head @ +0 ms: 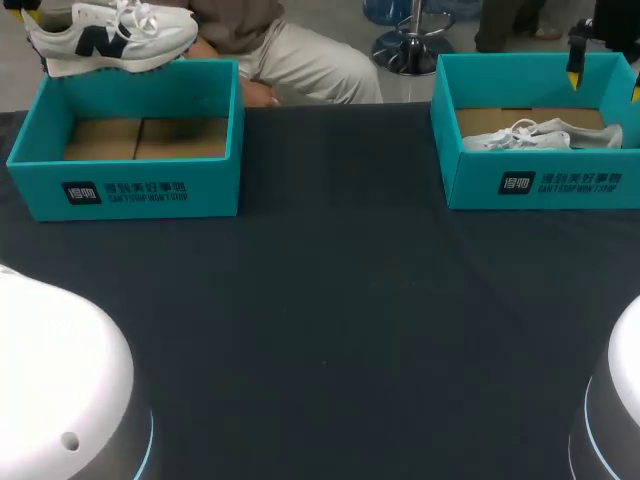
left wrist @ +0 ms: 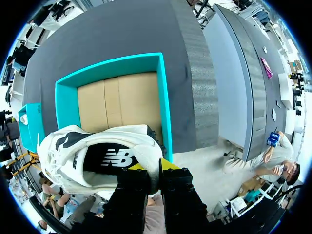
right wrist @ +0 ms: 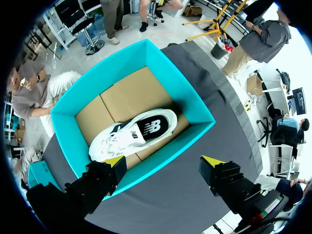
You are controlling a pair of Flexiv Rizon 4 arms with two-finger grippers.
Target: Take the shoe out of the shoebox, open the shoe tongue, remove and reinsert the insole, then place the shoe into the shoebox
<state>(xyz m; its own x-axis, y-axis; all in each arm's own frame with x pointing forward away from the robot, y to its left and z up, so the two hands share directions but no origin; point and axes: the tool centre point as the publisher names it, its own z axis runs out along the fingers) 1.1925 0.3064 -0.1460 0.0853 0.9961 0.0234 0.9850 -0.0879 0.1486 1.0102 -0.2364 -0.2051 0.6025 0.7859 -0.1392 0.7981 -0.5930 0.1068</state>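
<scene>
A white sneaker with dark side markings (head: 110,35) hangs in the air over the back left corner of the left teal shoebox (head: 125,185), whose cardboard floor is bare. My left gripper (left wrist: 153,168) is shut on the rim of the sneaker (left wrist: 97,158) at its heel, one finger inside and one outside. In the head view only a yellow tip of the left gripper (head: 26,12) shows. A second white sneaker (head: 545,135) lies in the right teal shoebox (head: 540,185). Above this right shoebox (right wrist: 190,97) my right gripper (right wrist: 164,162) stands open over its sneaker (right wrist: 131,134), touching nothing.
The two shoeboxes stand at the far left and far right of the dark table (head: 330,300). My arms' white bases (head: 60,390) fill the near corners.
</scene>
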